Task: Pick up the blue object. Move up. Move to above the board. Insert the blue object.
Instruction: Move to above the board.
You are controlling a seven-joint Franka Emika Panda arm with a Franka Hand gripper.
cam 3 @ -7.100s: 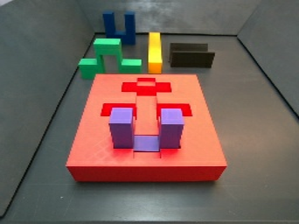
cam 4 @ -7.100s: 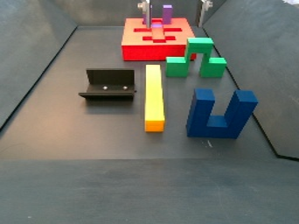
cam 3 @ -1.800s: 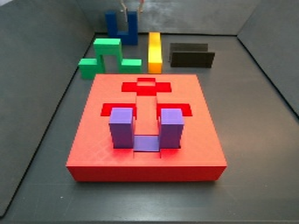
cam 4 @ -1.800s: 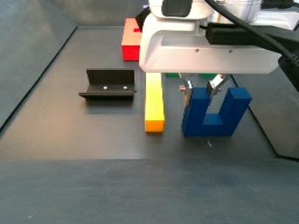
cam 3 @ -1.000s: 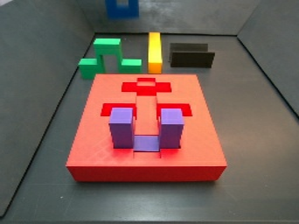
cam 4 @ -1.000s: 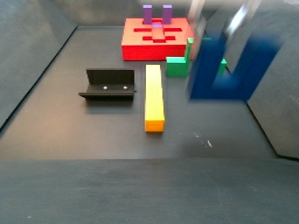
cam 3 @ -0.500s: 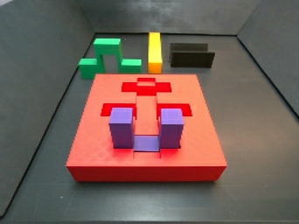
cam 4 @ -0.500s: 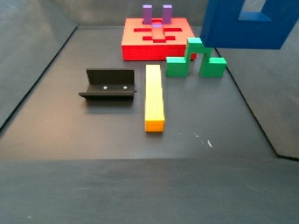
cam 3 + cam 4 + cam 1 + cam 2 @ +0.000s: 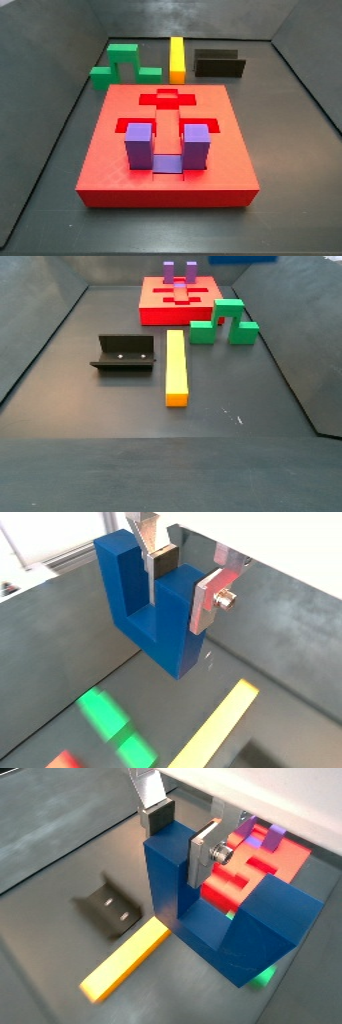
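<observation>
One dark blue U-shaped block [image 9: 150, 607], pinched on a prong by your gripper's [image 9: 185, 580] silver fingers [image 9: 209, 599], hangs high above the floor: lift step done, so you next carry it over the thick red square board [image 9: 167, 150].

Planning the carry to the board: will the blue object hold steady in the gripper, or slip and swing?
Probably steady: the gripper clamps one prong of the blue object between flat pads. It looks rigid. Its other prong overhangs, so it may pivot slightly.
</observation>
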